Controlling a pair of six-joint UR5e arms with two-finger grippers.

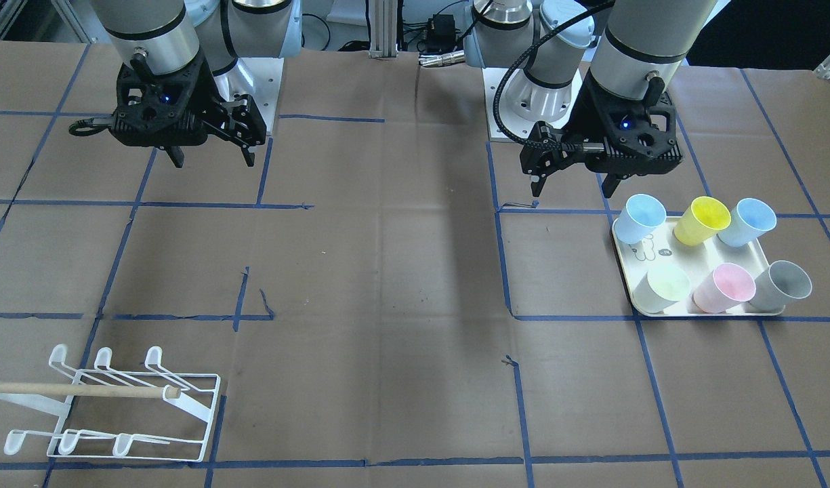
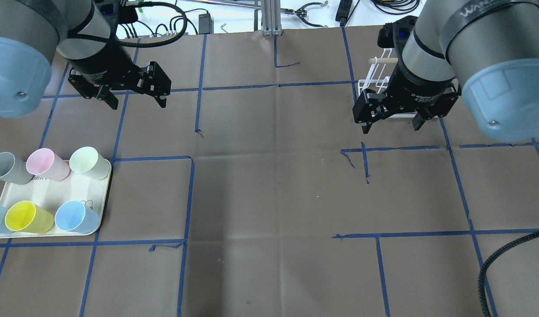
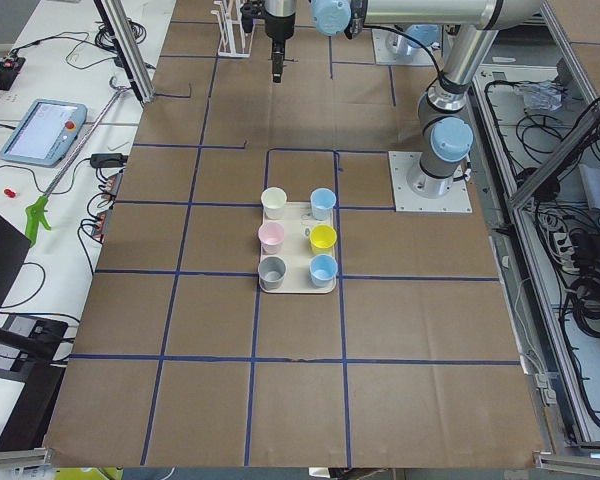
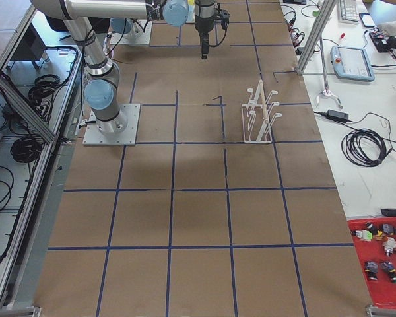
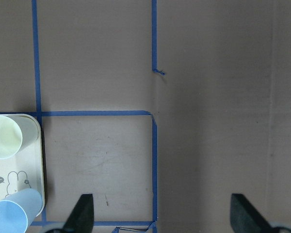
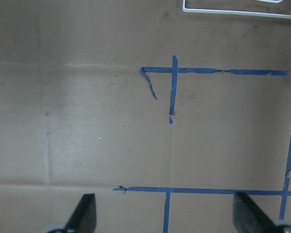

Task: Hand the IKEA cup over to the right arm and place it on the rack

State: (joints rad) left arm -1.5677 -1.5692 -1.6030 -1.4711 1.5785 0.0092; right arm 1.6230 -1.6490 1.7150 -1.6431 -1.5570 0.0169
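Six cups (image 2: 47,164) stand upright on the tray (image 2: 103,200) at the robot's left end of the table (image 1: 387,271), in two tight rows of three, and we cannot tell which one is meant. None is lifted yet. The left gripper (image 2: 139,105) hangs high, off to the tray's side, its fingers (image 2: 110,100) wide apart and holding nothing. The right gripper (image 2: 391,127) hangs the same way, spread and bare, short of the rack (image 1: 83,390). Trouble, as we judge it: the cups sit nearly touching, so wide fingers dropping on one could clip its neighbour and tip it, or shove the light tray along the table. A corner one, like the pale green cup (image 2: 88,162), looks the safer pick. At the hand-over two grippers crowd one small cup, and letting go too soon would drop it. At the rack the prongs (image 1: 154,356) are thin and the frame looks light, so a nudge could slide it, and it stands near the table's operator-side edge. Room we have: between tray and rack we see only table top and blue tape (image 1: 509,271), a good stretch for the pass.
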